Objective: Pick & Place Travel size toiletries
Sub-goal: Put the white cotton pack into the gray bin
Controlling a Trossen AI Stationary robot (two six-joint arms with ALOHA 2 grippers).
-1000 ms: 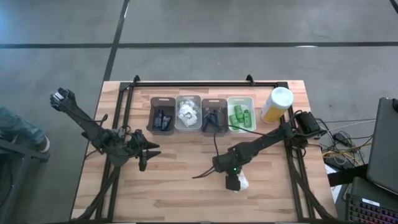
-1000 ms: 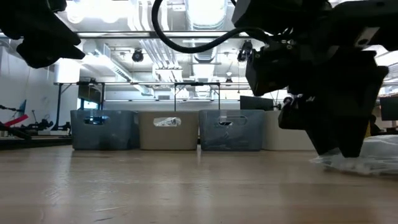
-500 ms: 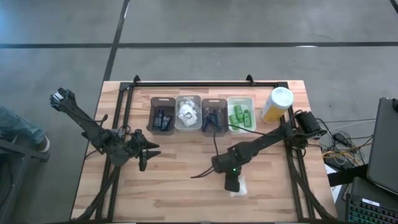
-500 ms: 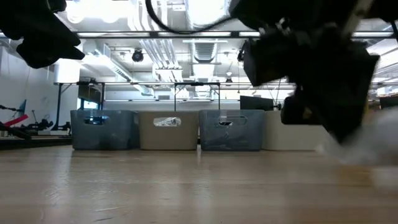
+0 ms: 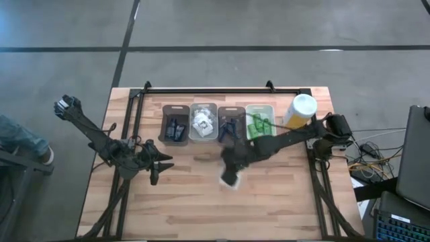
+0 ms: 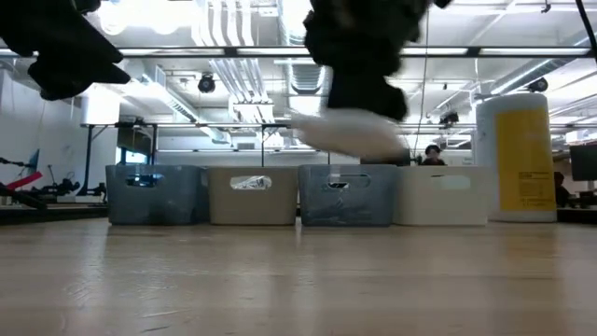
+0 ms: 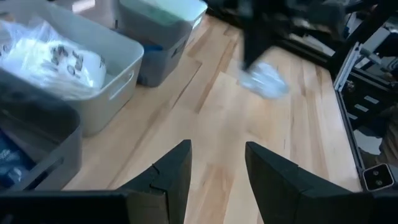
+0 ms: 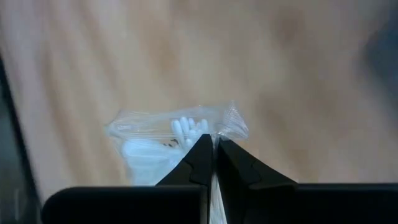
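Right gripper [image 5: 230, 176] closed on a clear-wrapped packet [image 5: 231, 180] of white fluffy contents, carried above the wooden surface [image 5: 188, 202] in front of the row of four bins; in the low view the packet [image 6: 347, 133] hangs clear of the surface, its lower edge above the bin tops, and in the right wrist view the two dark fingers [image 8: 200, 163] meet on the packet's wrapper [image 8: 168, 140] with wood grain beyond. The right arm [image 5: 282, 140] reaches in from the surface's right edge, crossing in front of the rightmost bins. Bins, left to right in the high view: a grey bin [image 5: 166, 121] holding short black tubes [image 5: 176, 129]; a white bin [image 5: 212, 114] holding further white packets [image 5: 201, 123]; a second grey bin [image 5: 230, 109] holding dark blue-handled razors [image 5: 228, 125], partly hidden by the arm; a white bin [image 5: 261, 107] holding small green bottles [image 5: 261, 124]. A tall yellow bottle with a white cap [image 5: 299, 111] stands just right of the last bin. Left gripper [image 5: 160, 165] waits over the left part of the surface, well apart from the packet, fingers [image 7: 173, 173] spread with bare wood between them; its wrist view shows the bin of packets [image 7: 112, 74] nearby and the carried packet [image 7: 264, 79] farther off.
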